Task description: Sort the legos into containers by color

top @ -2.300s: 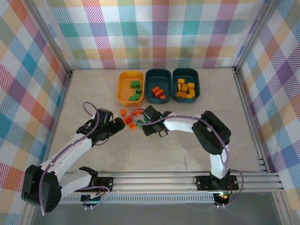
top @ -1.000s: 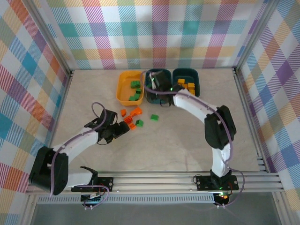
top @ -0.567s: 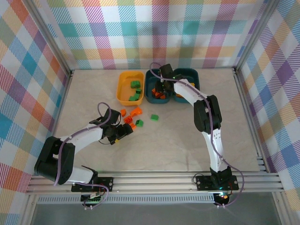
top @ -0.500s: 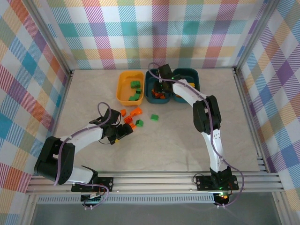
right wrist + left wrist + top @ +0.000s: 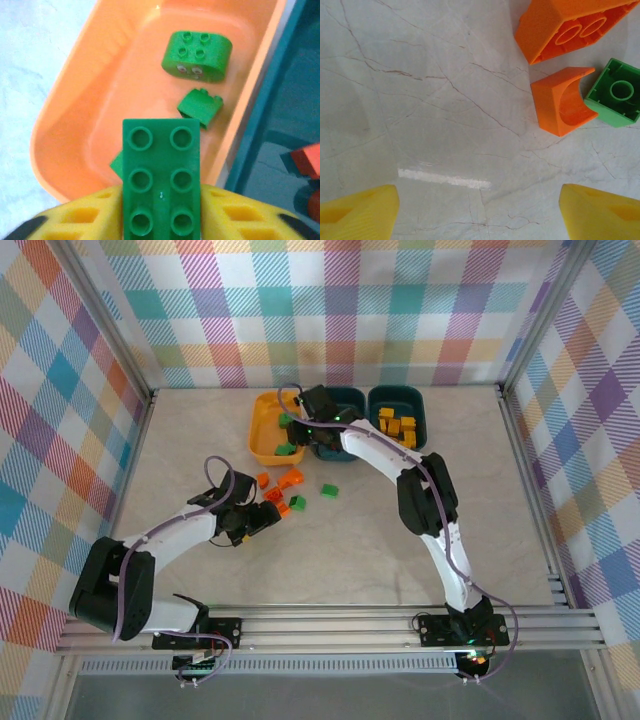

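Note:
My right gripper (image 5: 161, 215) is shut on a green six-stud lego (image 5: 161, 175) and hangs over the yellow-orange container (image 5: 75, 125), which holds other green legos (image 5: 196, 50). From above, that gripper (image 5: 300, 410) is at the tub's right rim (image 5: 258, 452). My left gripper (image 5: 479, 205) stands open low over bare table, nothing between its yellow fingertips (image 5: 365, 210). Just ahead of it lie an orange brick (image 5: 570, 25), an orange arch piece (image 5: 560, 102) and a small green brick (image 5: 615, 92). Another loose green lego (image 5: 329, 490) lies further right.
Two dark teal containers sit right of the yellow-orange one: the middle one (image 5: 345, 393) has orange legos (image 5: 305, 160), the right one (image 5: 420, 430) yellow legos (image 5: 395, 426). The right arm arches over the middle tub. Open tabletop lies to the right and in front.
The right gripper has swung left from over the middle teal container to over the yellow-orange one, carrying the green lego. The left gripper has barely moved.

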### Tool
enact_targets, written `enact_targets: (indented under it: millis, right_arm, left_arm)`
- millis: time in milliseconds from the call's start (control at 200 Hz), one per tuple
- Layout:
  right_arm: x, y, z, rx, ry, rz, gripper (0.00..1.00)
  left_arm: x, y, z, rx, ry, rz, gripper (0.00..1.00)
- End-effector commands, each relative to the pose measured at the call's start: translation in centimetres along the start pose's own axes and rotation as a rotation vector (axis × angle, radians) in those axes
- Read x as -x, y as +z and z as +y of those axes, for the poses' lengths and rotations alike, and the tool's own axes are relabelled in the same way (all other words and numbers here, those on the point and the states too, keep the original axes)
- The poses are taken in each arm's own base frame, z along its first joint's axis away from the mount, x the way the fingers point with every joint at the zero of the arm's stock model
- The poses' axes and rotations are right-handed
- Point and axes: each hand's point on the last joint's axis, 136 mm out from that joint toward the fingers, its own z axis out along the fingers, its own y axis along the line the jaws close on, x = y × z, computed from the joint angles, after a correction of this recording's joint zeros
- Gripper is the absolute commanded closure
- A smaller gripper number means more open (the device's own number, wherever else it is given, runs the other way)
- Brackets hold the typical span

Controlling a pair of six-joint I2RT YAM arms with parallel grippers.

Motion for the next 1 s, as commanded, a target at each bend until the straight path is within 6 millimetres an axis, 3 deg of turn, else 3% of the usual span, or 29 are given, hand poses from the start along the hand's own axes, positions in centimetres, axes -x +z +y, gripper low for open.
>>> enact_targets:
  millis: [0, 135, 230, 320, 380, 505, 610, 785, 1000]
  right_arm:
    - [-0.7, 1.6, 0.0, 0.015, -0.001, 0.069, 0.38]
    - [1.0, -0.9, 0.8, 0.02, -0.021, 0.026, 0.33]
    - [2.0, -4.6, 1.3, 0.026, -0.024, -0.039, 0.33]
    - [-0.1, -7.1, 1.3, 0.036, 0.008, -0.066, 0.34]
    - [-3.5, -7.8, 1.3, 0.047, 0.023, -0.042, 0.35]
    - [-10.5, -7.2, 2.6, 0.055, -0.042, 0.086, 0.37]
    - [-14.8, -6.2, 4.4, 0.053, -0.155, 0.172, 0.36]
    - [-17.5, -4.6, 6.4, 0.064, -0.231, 0.231, 0.34]
    - [-19.2, -3.6, 4.2, -0.047, -0.258, 0.268, 0.33]
  left_arm:
    - [0.3, -0.9, -0.4, 0.006, 0.006, -0.013, 0.16]
    - [0.3, -1.4, -0.3, 0.004, 0.004, -0.021, 0.16]
    - [0.4, -1.9, 0.0, 0.007, 0.004, -0.043, 0.16]
    - [0.4, -2.2, 0.7, 0.025, -0.001, -0.069, 0.16]
    - [0.4, -2.2, 1.4, 0.037, -0.015, -0.092, 0.15]
    - [0.5, -2.0, 3.6, 0.094, -0.074, -0.151, 0.14]
    - [0.8, -1.8, 5.4, 0.136, -0.134, -0.19, 0.14]
    - [0.7, -0.9, 6.1, 0.157, -0.172, -0.171, 0.13]
    - [-0.6, -0.3, 6.6, 0.163, -0.162, -0.102, 0.14]
